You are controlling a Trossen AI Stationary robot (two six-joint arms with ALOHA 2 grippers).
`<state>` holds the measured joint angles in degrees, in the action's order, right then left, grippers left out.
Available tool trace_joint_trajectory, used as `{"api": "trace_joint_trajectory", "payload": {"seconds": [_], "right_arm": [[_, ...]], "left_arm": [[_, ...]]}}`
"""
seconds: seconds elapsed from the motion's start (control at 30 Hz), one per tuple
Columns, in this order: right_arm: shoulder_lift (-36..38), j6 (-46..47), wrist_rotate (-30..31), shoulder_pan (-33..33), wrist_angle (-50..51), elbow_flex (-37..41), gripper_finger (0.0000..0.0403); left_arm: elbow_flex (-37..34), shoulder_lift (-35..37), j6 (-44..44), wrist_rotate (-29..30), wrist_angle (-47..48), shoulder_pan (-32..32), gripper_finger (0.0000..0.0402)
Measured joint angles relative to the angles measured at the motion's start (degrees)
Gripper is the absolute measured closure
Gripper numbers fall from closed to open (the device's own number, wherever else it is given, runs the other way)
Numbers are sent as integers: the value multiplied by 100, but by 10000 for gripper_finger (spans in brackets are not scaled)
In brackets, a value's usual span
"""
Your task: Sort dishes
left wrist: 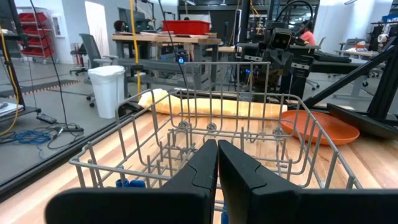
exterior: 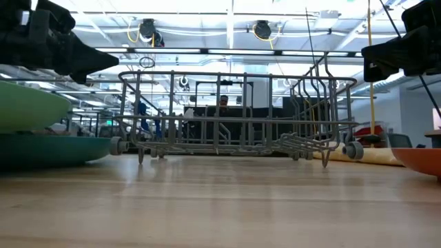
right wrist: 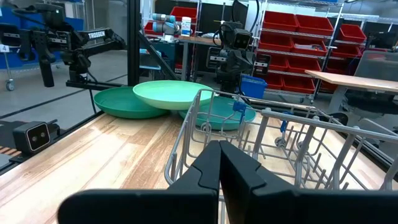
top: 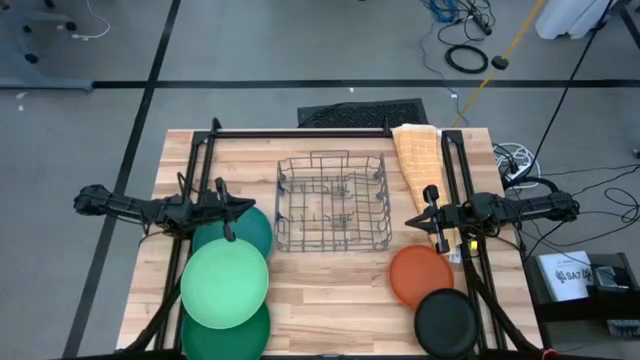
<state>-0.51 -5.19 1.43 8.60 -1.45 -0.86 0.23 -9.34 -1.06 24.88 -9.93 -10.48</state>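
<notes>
At the table's left, a light green plate (top: 225, 284) lies overlapping a teal plate (top: 254, 229) behind it and a dark green plate (top: 226, 338) in front. At the right an orange plate (top: 420, 274) lies flat, and a black plate (top: 446, 322) sits at its near edge. My left gripper (top: 250, 207) hovers shut above the teal plate, pointing level at the wire rack (top: 333, 202). Its shut fingers (left wrist: 217, 152) hold nothing. My right gripper (top: 408, 221) is shut too (right wrist: 219, 152), level, between the rack and the orange plate.
The grey wire dish rack (exterior: 234, 114) stands in the table's middle, between the two grippers. A folded yellow-orange cloth (top: 419, 165) lies at the far right beside the rack. Bare wood (top: 330, 300) shows in front of the rack, between the two groups of plates.
</notes>
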Motion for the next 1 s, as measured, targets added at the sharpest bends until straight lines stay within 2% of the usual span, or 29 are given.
{"api": "trace_joint_trajectory", "payload": {"seconds": [0.33,0.37,0.43,0.5,0.7,0.9,1.0], "right_arm": [[1,2,0,0,0,0,403],[2,1,0,0,-1,0,403],[1,2,0,0,-2,-1,403],[0,0,0,0,-1,0,403],[1,0,0,0,0,-2,403],[2,1,0,0,-1,-2,403],[0,1,0,0,0,-1,403]], "left_arm": [[0,2,2,2,0,2,375],[0,0,52,48,-5,2,375],[1,0,150,509,-133,27,375],[0,4,-92,677,-349,30,375],[0,2,-1049,695,-1434,35,375],[12,0,-1185,129,-1889,35,375],[201,-5,-1200,-656,-1703,35,375]]}}
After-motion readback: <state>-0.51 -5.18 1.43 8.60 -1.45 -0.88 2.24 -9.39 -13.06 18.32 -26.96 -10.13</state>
